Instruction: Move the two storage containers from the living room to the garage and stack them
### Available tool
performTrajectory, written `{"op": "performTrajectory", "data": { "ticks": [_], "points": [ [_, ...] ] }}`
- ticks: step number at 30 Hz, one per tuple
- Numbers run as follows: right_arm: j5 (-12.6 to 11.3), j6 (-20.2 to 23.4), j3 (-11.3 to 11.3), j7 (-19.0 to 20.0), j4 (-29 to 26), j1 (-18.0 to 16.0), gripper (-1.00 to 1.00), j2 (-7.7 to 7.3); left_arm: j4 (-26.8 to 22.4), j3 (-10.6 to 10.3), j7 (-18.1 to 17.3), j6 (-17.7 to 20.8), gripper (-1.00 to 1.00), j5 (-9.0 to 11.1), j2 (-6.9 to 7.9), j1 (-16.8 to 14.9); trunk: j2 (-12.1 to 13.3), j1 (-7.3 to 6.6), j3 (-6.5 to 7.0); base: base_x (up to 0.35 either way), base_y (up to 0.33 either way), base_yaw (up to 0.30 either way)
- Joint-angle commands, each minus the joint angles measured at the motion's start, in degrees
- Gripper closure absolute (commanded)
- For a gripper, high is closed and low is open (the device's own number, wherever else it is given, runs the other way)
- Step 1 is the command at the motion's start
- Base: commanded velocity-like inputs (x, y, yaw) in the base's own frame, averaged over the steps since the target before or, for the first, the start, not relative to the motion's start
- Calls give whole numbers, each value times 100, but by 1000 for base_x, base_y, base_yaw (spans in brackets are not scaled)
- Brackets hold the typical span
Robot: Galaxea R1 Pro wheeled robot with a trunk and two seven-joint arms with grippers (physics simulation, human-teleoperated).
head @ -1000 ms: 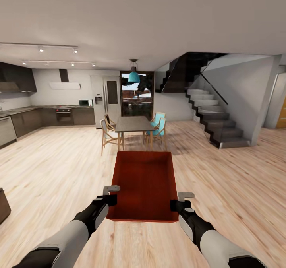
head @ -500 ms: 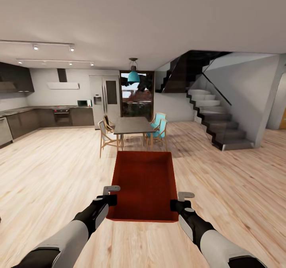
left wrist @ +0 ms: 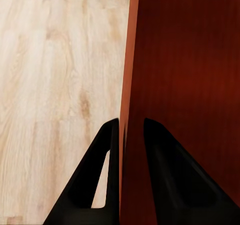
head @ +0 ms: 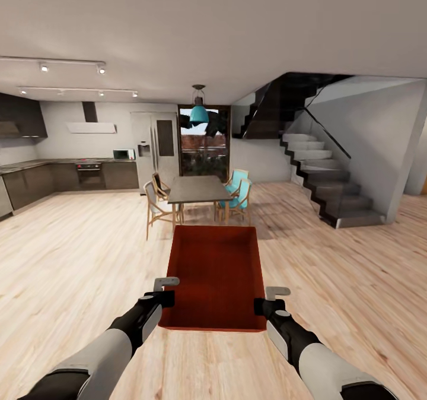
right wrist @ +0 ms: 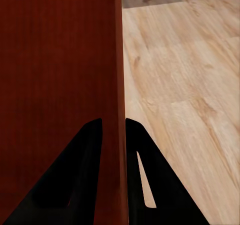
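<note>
I hold one red-orange open-top storage container level in front of me, above a light wood plank floor. My left gripper is shut on its left side wall near the near corner. In the left wrist view the two black fingers pinch that thin wall. On the opposite side my right gripper is shut on the right wall, and the right wrist view shows its fingers clamped on the wall. The garage is out of view.
Straight ahead stands a dark dining table with wooden and teal chairs. A dark kitchen and fridge line the back left. A dark staircase rises at the right. Open plank floor lies to both sides.
The whole view has shifted: the room comes slightly nearer, so the camera advanced a little without turning. The container and both grippers keep the same hold.
</note>
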Motion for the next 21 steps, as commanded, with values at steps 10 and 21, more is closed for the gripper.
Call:
{"op": "performTrajectory", "data": {
  "ticks": [10,21],
  "points": [
    [-65,-7,-34,-90,19,-2,100,-12,-44,39,67,34,100,-141,54,-1,-4,5,-2,322,0,0],
    [-65,19,-43,-81,18,-2,100,-12,-44,43,67,34,100,-141,54,-1,-4,5,-2,322,0,-202]
  ]
}}
